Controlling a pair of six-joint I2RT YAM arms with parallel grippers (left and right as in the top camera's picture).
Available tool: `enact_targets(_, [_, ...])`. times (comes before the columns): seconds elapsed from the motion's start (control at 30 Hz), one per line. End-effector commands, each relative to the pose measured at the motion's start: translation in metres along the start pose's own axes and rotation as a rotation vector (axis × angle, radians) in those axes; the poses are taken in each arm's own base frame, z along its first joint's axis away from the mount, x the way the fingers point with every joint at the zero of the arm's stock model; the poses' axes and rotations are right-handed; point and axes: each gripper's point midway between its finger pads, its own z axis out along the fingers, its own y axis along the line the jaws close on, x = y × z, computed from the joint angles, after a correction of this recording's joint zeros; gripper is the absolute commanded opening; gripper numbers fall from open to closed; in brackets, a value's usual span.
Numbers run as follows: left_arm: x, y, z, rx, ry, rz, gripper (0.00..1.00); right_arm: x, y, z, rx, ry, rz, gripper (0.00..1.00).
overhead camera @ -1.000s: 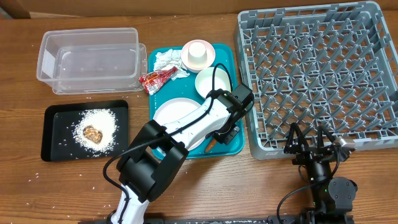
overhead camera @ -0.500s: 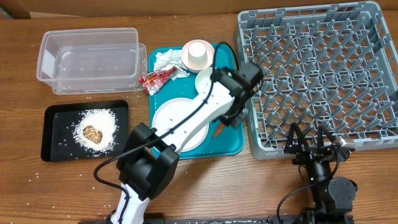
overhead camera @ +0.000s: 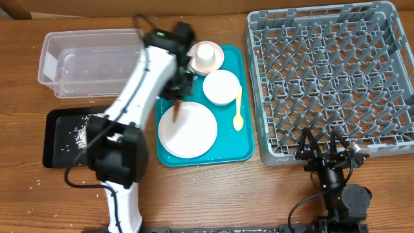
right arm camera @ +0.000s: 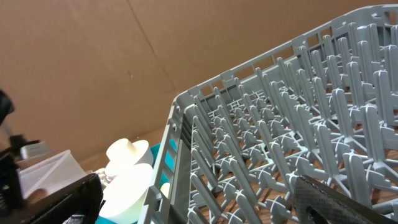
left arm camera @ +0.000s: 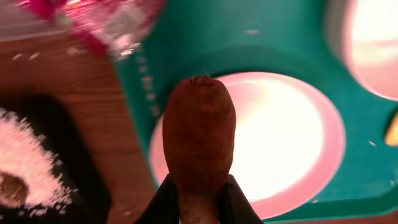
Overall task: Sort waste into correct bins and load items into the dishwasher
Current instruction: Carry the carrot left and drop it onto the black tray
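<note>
Table (overhead camera: 213, 194): wood, mid-brown, visible lengthwise grain, reaching almost every edge of the overhead view. Backdrop (right arm camera: 93, 62): plain brown panel with faint crease lines, rising beyond the table. Light: even and soft.

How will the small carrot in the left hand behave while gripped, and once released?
The small carrot is probably stiff: it stands straight out of the left hand. Pinched only at one end, it may pivot or slip. Being round, it would likely roll after release.

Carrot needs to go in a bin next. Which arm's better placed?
Left. The left hand is shut on the carrot, over the large white plate. The right hand sits open by the dish rack, far from it.
</note>
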Motion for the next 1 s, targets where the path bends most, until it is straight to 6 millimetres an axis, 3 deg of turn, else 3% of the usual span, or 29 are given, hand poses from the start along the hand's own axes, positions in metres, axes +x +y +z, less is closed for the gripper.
enact_targets(0.0, [-0.008,0.065,-0.005,-0.009,0.008,-0.227,0.04,0.002,-0.002,0.000,0.004,-0.004,0.002,1.00])
enact_targets(0.2, [0.006,0.152,-0.005,-0.011,0.053,-0.516,0.08,0.002,-0.002,0.000,0.004,-0.004,0.002,1.00])
enact_targets(0.33, [0.024,0.195,-0.003,-0.011,0.091,-0.704,0.08,0.002,-0.002,0.000,0.004,-0.004,0.002,1.00])
enact_targets(0.47, [0.036,0.226,0.003,-0.012,0.102,-0.890,0.13,0.002,-0.002,0.000,0.004,-0.004,0.002,1.00])
enact_targets(0.7, [0.067,0.260,0.047,-0.071,0.159,-1.119,0.17,0.002,-0.002,0.000,0.004,-0.004,0.002,1.00])
enact_targets(0.87, [0.076,0.268,0.069,-0.067,0.161,-1.235,0.19,0.002,-0.002,0.000,0.004,-0.004,0.002,1.00])
enact_targets(0.97, [0.073,0.269,0.072,-0.067,0.147,-1.266,0.28,0.002,-0.002,0.000,0.004,-0.004,0.002,1.00])
